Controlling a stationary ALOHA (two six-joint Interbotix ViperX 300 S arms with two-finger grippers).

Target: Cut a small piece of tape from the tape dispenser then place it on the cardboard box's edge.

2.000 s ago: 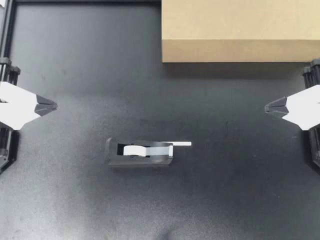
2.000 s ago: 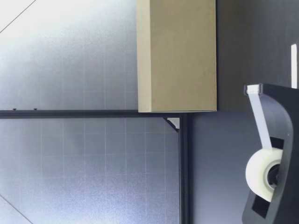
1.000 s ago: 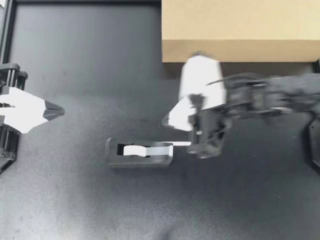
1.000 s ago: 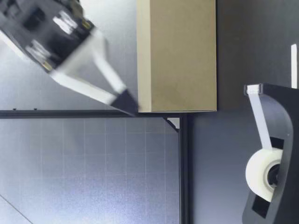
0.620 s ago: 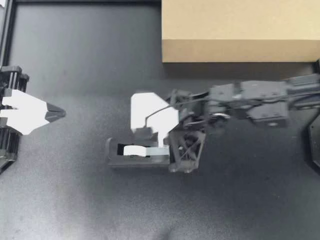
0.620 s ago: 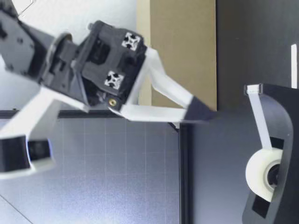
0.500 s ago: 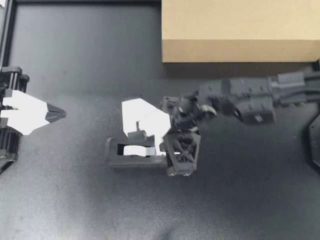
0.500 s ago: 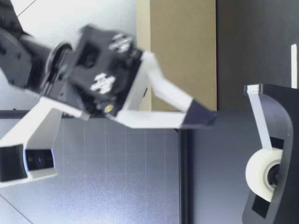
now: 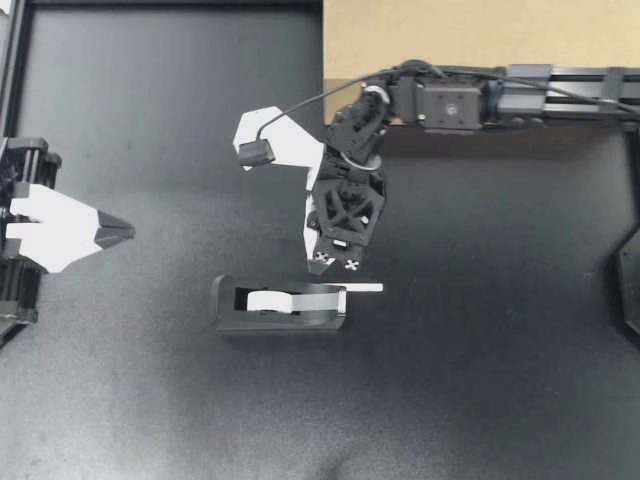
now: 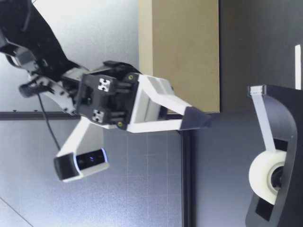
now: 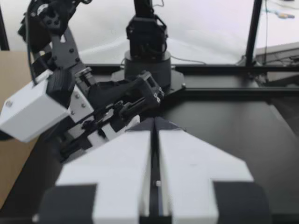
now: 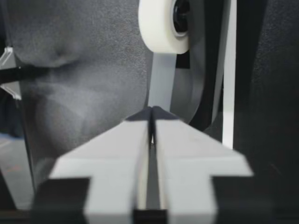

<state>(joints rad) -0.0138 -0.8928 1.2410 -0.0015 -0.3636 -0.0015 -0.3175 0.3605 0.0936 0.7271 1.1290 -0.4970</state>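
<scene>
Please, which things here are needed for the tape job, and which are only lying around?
For the job: tape dispenser, tape end, cardboard box, right gripper.
Lying around: only a white strip, the table and the left gripper at the side.

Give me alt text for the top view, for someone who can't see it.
My right gripper, fingers together, points at the far side of the black tape dispenser, and a white strip beside it sticks out toward my right. My left gripper sits shut off to my left, and a cardboard box lies at the far side behind my right arm.
</scene>
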